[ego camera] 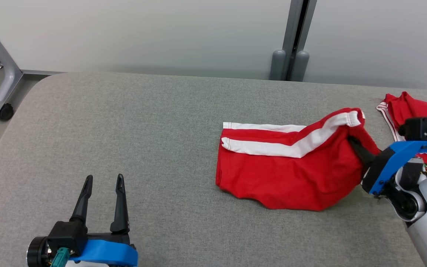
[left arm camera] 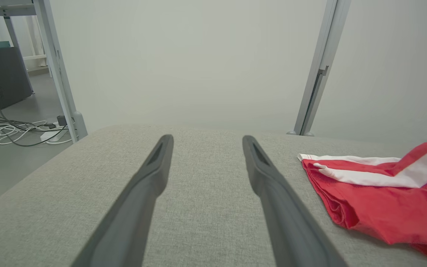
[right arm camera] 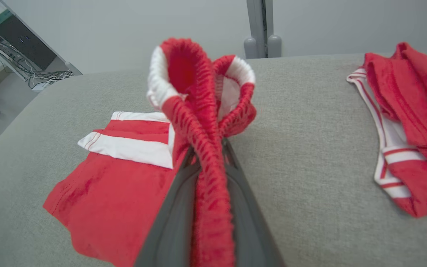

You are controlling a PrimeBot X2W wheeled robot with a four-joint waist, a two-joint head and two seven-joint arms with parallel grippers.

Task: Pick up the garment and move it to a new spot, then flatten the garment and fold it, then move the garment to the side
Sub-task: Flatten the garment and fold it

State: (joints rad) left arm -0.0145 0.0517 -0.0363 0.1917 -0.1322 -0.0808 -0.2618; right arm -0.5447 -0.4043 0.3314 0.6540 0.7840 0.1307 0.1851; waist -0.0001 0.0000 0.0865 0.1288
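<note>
The garment is a pair of red shorts with white side stripes, folded on the grey table right of centre. My right gripper is shut on its elastic waistband at the right end, which is lifted off the surface; in the right wrist view the bunched waistband stands up between the closed fingers. My left gripper rests open at the lower left, well apart from the shorts, with nothing between its fingers. From the left wrist the shorts lie at the right.
A second red and white garment lies crumpled at the table's right edge, behind my right wrist, also seen as a red heap. A grey post stands behind the table. A wheeled frame leg is at the far left.
</note>
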